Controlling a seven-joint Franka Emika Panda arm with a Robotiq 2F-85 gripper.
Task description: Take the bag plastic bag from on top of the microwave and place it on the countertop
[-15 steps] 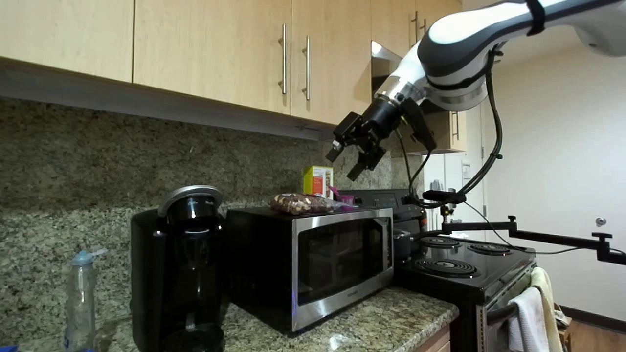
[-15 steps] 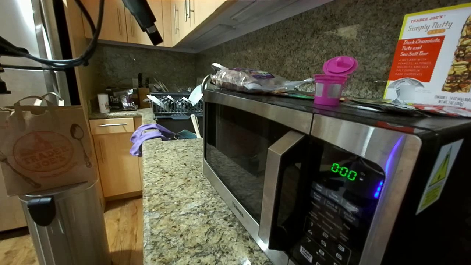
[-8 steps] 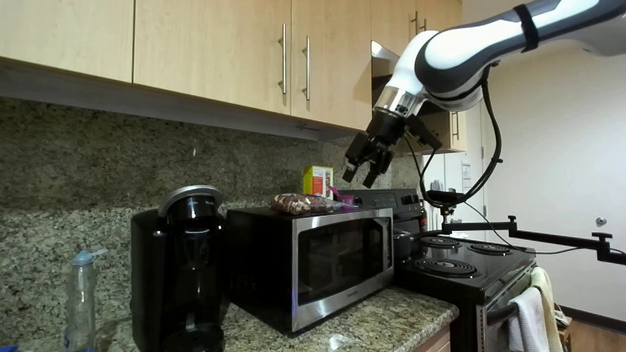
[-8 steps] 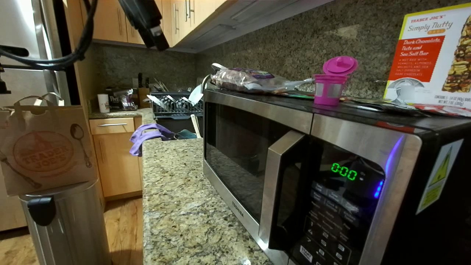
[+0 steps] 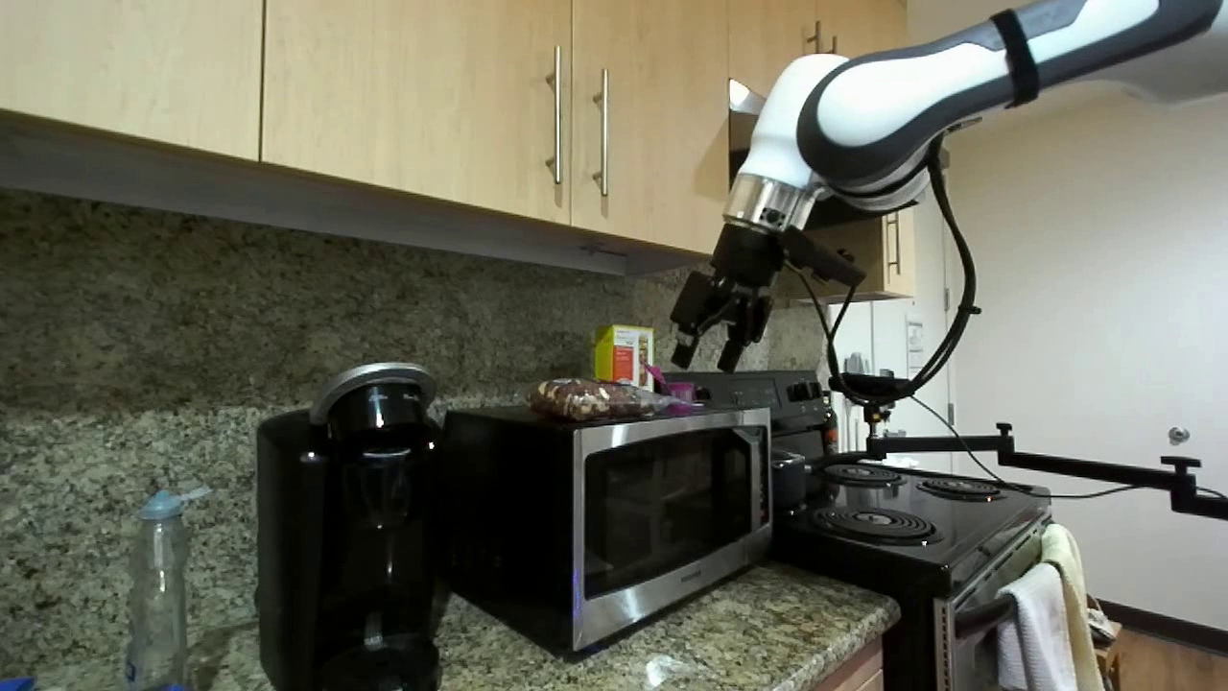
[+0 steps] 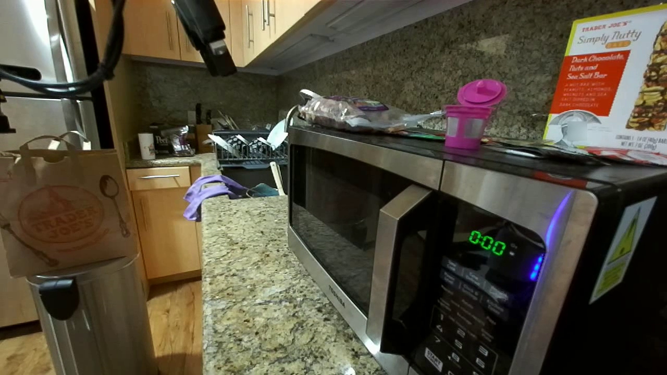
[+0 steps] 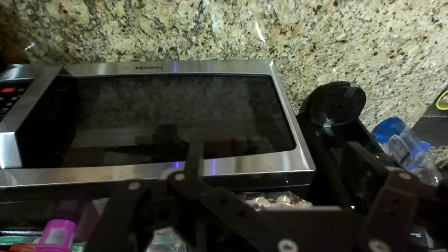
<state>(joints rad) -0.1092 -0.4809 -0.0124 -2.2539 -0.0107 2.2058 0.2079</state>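
Nearest, in an exterior view, a clear bottle [image 5: 158,605] with a blue cap stands upright beside a black coffee maker [image 5: 297,537]. Next along the speckled countertop [image 5: 758,624] sits the microwave [image 5: 662,513], door closed; its display [image 6: 487,243] reads 0:00. The plastic bag [image 5: 590,398] lies flat on top of the microwave, at the end by the coffee maker, as both exterior views confirm. Its filled part is brownish; its clear, narrow end runs toward a pink cup [image 6: 464,127] with a raised lid, also on the microwave. Contact between bag and cup cannot be determined. A yellow-edged carton [image 5: 624,355] stands upright beyond the bag. The gripper [image 5: 707,357] hangs above the level of the microwave top, apart from the bag; its fingers [image 7: 195,159] are spread wide and hold nothing. In the wrist view the gripper's body covers part of the bag. Beyond the microwave is a black stove [image 5: 969,528], with a white towel [image 5: 1034,624] and a pale yellow towel [image 5: 1073,595] hanging at its front.
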